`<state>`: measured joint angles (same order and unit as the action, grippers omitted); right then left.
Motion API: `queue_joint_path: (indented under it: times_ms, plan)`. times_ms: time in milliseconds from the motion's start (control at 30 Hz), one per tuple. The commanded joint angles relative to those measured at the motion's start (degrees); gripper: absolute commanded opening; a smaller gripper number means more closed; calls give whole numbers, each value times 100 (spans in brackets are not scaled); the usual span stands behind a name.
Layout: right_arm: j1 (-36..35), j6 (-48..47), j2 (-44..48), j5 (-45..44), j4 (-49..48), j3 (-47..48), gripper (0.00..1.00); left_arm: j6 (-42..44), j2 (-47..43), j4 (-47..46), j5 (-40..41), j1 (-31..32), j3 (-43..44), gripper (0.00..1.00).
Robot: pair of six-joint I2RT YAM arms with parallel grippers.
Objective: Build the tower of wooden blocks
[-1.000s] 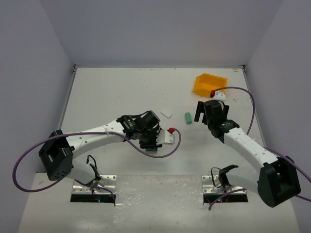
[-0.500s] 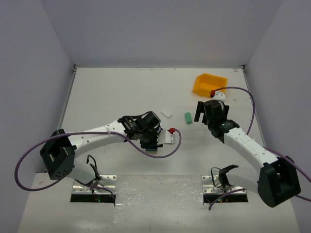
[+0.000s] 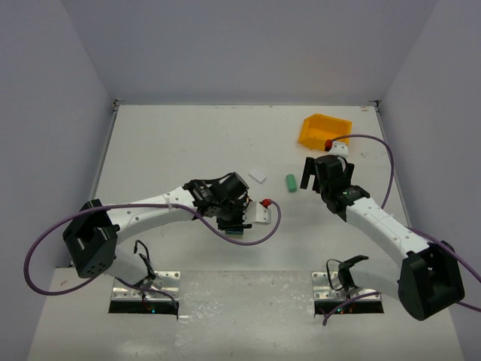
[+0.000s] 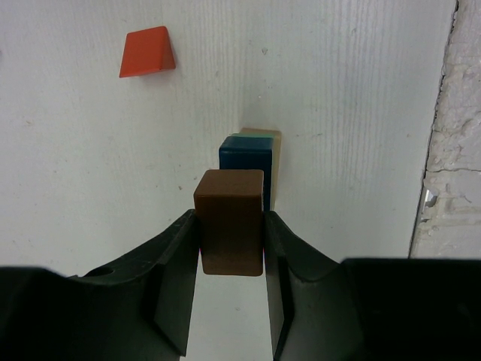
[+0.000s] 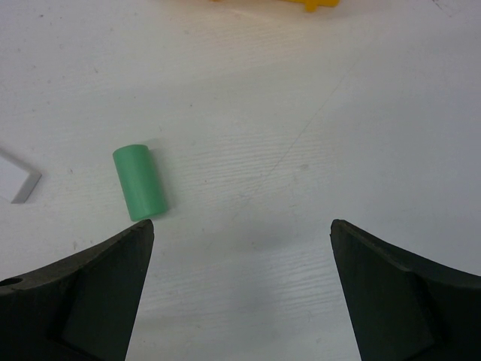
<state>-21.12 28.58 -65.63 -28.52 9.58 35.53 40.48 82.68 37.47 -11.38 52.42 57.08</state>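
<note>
While the left gripper [image 4: 230,222] clamps the brown block [image 4: 229,241] just before the blue block [image 4: 246,169] — toppling risk.
Set down off-centre, it could knock that block over; the right gripper [image 5: 240,229] gapes wide, empty.

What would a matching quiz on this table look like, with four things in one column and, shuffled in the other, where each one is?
Things
1. brown block
2. green cylinder
3. red wedge
4. yellow bin

Places
A. lying on its side near the open right gripper
B. far right part of the table
C. clamped in the left gripper
D. lying free, upper left corner of the left wrist view

Pairs: 1-C, 2-A, 3-D, 4-B
</note>
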Motion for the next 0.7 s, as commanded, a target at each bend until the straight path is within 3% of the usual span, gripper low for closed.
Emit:
queue_joint_path:
  times_ms: [0,667]
  plan:
    - [29,77,6,-164,-96,25,99,83,63,-160,-48,40,67,0]
    - [21,60,-55,-49,-88,51,99,153,221,-144,30,40,137,1]
